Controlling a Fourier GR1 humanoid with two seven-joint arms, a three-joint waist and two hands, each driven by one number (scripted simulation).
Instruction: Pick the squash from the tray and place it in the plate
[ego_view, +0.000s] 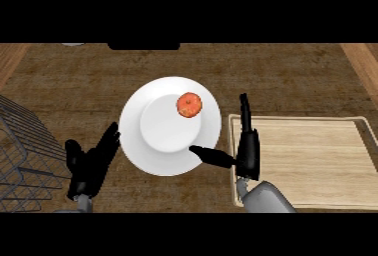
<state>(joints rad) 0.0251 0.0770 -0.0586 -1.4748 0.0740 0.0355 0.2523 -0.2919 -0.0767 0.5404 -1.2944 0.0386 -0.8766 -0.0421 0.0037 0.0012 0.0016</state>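
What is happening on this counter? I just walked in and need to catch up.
A small orange squash lies on the white plate, toward its upper right. The right robot hand is open, fingers straight, between the plate and the wooden tray, thumb over the plate's rim, holding nothing. The left robot hand rests open beside the plate's left edge. A wire rack stands at the far left.

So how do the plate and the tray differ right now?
The plate is round and white; the tray is rectangular and pale wood. The plate holds the orange squash, while nothing shows on the tray. The plate lies between the left hand and right hand; the tray lies beyond the right hand. Both rest flat on the counter.
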